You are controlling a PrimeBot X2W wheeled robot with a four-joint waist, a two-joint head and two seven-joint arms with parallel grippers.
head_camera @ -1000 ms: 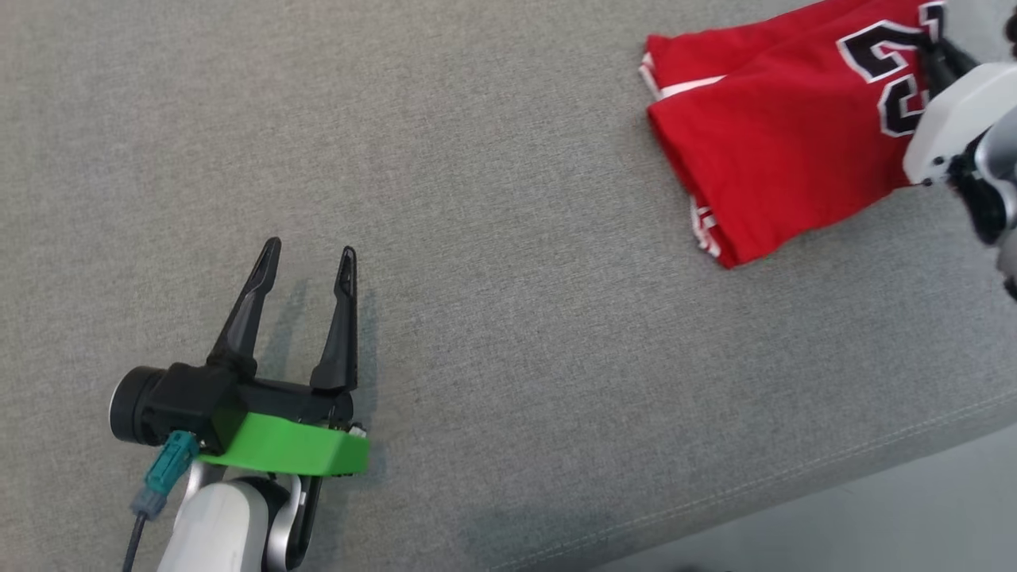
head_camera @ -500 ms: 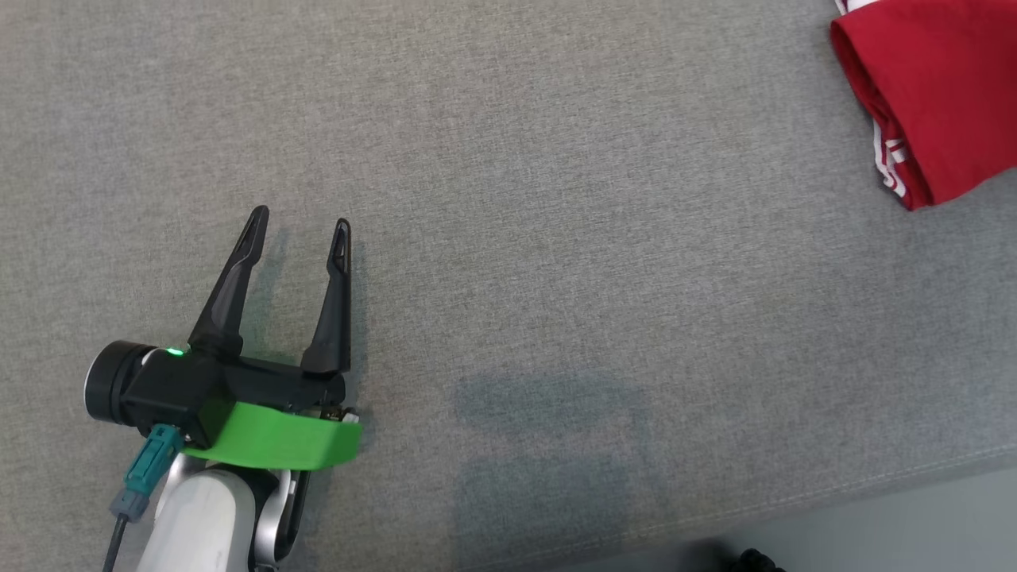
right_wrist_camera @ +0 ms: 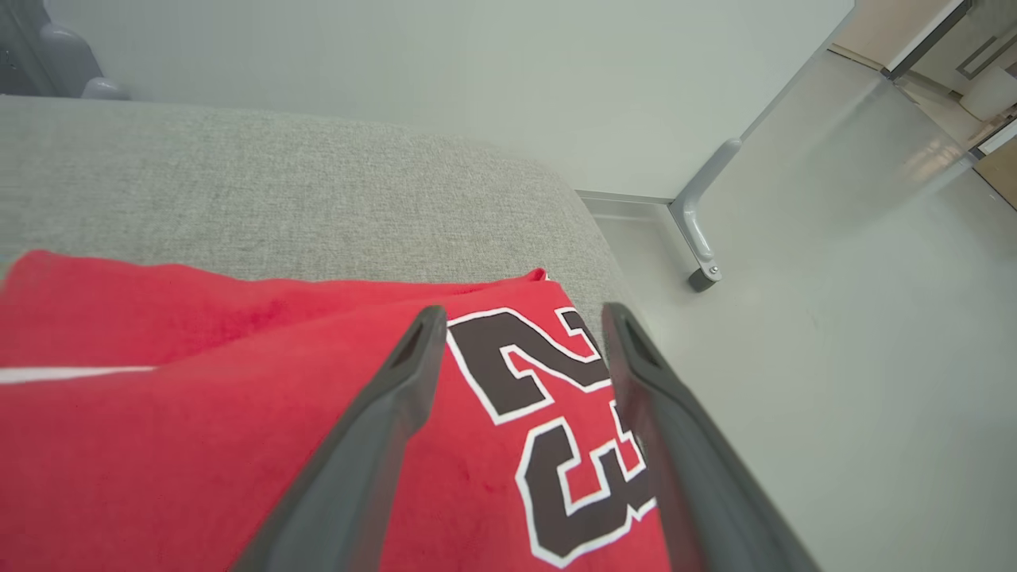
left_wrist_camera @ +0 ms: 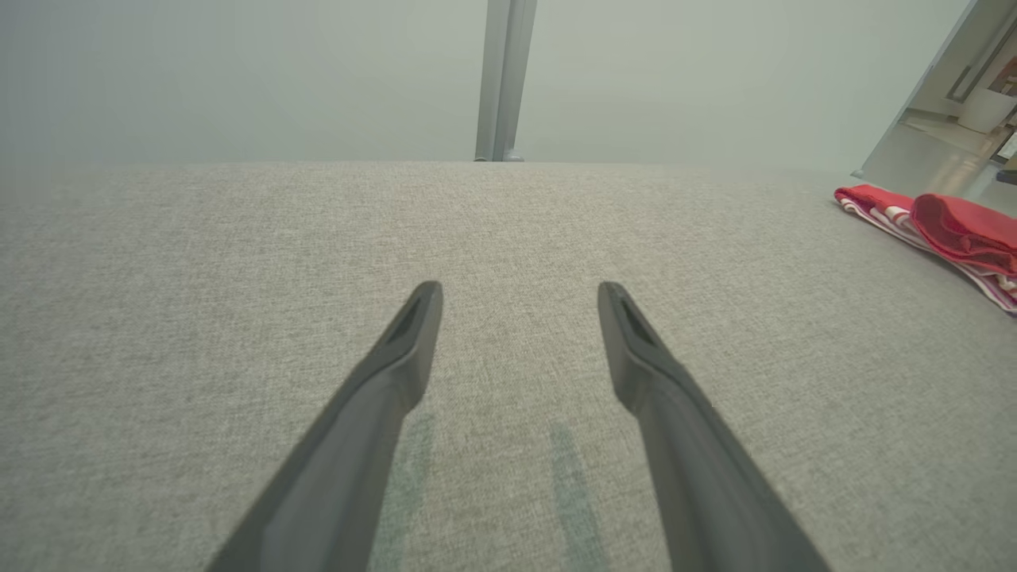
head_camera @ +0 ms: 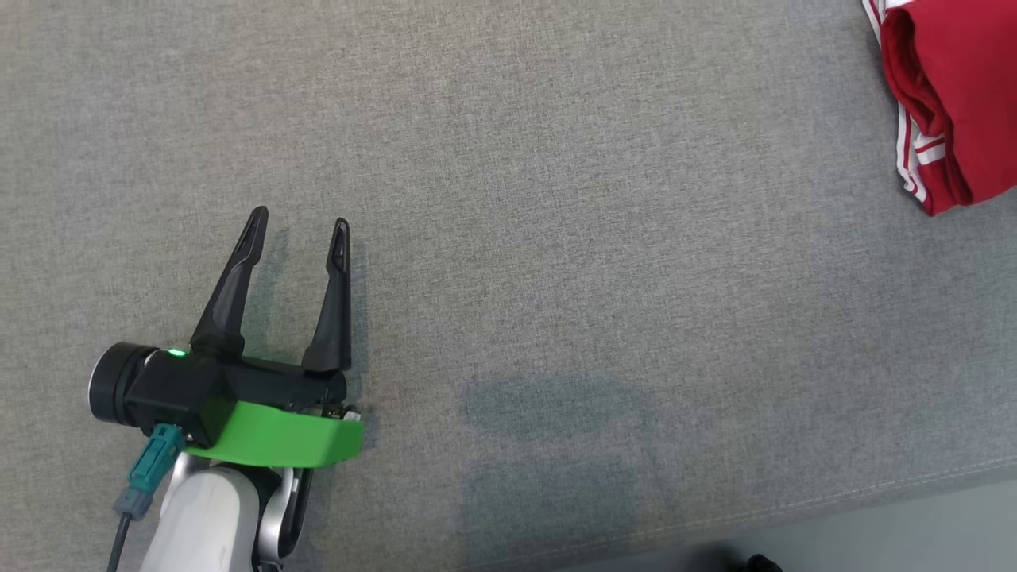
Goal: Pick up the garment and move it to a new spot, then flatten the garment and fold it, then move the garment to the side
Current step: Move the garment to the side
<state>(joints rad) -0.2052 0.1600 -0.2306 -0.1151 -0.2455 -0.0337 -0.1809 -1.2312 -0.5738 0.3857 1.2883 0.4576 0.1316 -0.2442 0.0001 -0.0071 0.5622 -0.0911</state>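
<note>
Now, left pincer (head_camera: 300, 218): fingers spread wide, empty, low over the bare grey cushion (head_camera: 556, 238).
Right pincer (right_wrist_camera: 524, 311): fingers wide apart above the jersey, gripping nothing.
Jersey (right_wrist_camera: 159, 445): red, folded, black white-edged numerals facing up; lies at the cushion's end by its edge, well apart from the left pincer.
Floor (right_wrist_camera: 794, 357): pale, past the cushion's edge.

Lighting's pretty flat and even, soft and diffuse across the grey cushion (head_camera: 556, 199). Faint greenish shadows sit beside the left gripper (head_camera: 300, 218), plus a dull blotch lower centre. Wrist views bend at the edges, and their backgrounds look hazy.
</note>
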